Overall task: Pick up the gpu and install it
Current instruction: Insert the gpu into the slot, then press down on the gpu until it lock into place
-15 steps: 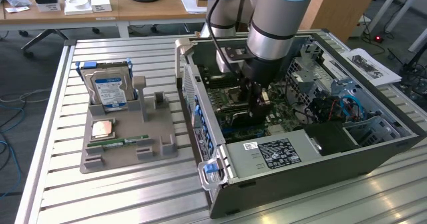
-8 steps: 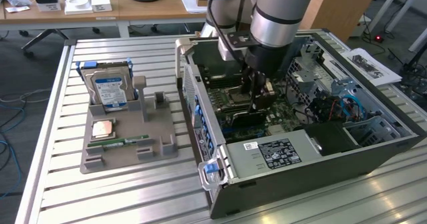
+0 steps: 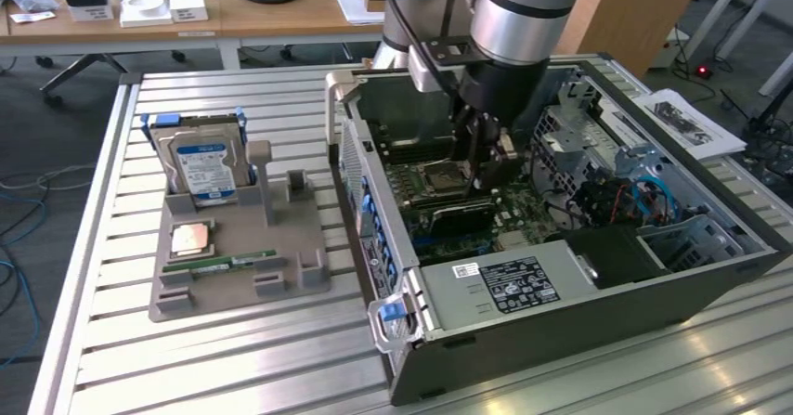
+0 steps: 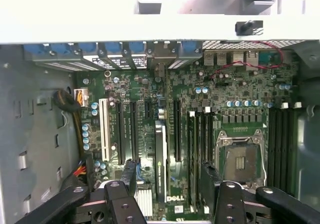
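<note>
The gpu (image 4: 160, 159) is a thin dark card standing on edge in a slot of the motherboard (image 4: 240, 89), inside the open computer case (image 3: 694, 280). In the exterior view the gpu (image 3: 461, 216) shows as a dark strip low on the board. My gripper (image 4: 173, 205) hangs above the card and is open. One black fingertip (image 4: 120, 204) sits to one side of the card and the other to the far side, neither touching it. In the exterior view my gripper (image 3: 481, 160) reaches down into the case, just above the board.
A grey fixture (image 3: 236, 290) on the slatted table at the exterior view's left holds a hard drive with a blue label (image 3: 204, 162), a processor (image 3: 189, 239) and a green memory stick (image 3: 229, 263). The empty processor socket (image 4: 242, 156) and the case walls lie close around my gripper.
</note>
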`<state>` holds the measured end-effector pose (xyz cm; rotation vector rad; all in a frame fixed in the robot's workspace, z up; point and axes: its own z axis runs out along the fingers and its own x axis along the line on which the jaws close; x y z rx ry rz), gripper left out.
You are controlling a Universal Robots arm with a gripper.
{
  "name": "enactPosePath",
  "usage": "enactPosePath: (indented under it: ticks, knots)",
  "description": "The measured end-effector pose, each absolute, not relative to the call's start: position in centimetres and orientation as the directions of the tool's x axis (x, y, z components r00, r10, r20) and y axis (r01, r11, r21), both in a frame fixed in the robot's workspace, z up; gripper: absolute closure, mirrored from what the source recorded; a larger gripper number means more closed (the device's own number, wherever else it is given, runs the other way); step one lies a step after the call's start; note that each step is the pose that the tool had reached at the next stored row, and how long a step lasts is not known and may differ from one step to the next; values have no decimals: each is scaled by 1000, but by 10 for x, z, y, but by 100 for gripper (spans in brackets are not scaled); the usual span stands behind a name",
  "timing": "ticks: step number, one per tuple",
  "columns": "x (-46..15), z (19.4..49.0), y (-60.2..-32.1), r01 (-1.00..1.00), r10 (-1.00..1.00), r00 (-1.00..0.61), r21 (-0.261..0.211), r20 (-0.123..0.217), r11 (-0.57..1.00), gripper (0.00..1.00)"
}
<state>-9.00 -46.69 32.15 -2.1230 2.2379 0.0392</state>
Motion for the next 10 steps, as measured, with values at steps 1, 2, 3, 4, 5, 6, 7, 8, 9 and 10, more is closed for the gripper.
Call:
enactPosePath:
  ticks: [1, 2, 3, 4, 5, 6, 7, 8, 9, 10]
  knots:
    - [-90, 323, -467, -998, -997, -52, -21, -59, 53, 37]
    - [-90, 324, -467, -998, -997, -52, -21, -59, 53, 37]
    - [-90, 324, -467, -998, -997, -52, -21, -59, 53, 37]
    - [-90, 324, -467, -998, -997, -52, -21, -59, 53, 37]
    - [-90, 324, -467, -998, -997, -52, -21, -59, 53, 37]
    - [-90, 324, -467, -998, -997, -52, -21, -59, 53, 37]
    - [-90, 324, -467, -998, -997, -52, -21, -59, 53, 37]
    - [-90, 324, -467, -998, -997, -52, -21, -59, 53, 37]
    - [-90, 324, -467, -998, -997, -52, -21, -59, 53, 37]
    - [-90, 324, -467, -998, -997, -52, -21, -59, 53, 37]
